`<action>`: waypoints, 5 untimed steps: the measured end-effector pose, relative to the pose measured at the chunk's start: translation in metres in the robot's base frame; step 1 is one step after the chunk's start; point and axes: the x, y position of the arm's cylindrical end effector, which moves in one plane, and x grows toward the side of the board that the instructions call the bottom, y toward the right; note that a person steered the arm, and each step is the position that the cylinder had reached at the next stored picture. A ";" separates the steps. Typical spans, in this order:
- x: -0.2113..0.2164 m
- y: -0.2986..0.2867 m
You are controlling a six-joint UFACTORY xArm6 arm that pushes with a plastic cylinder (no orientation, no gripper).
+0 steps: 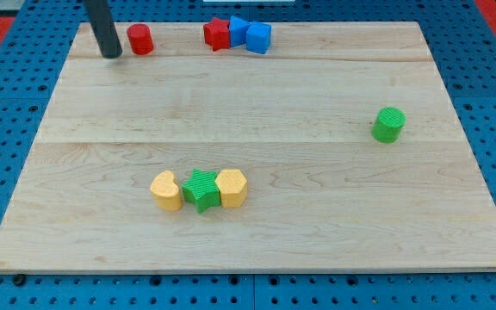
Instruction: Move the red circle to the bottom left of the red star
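The red circle [139, 40] stands near the board's top edge at the view's upper left. The red star [217, 34] sits to its right along the same edge, touching a blue block [238, 31], with a blue cube [258, 38] beyond it. My tip [111, 53] rests on the board just left of the red circle, a small gap between them. The rod rises out of the view's top.
A green cylinder [388, 125] stands at the view's right. A yellow block [167, 190], a green star [201, 189] and a yellow hexagon-like block [232, 187] sit in a touching row at lower centre. The wooden board [317, 232] lies on a blue pegboard.
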 end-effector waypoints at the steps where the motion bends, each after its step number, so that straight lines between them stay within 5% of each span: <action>1: -0.023 0.037; 2: -0.011 0.047; 4: -0.057 0.009; 5: -0.057 0.083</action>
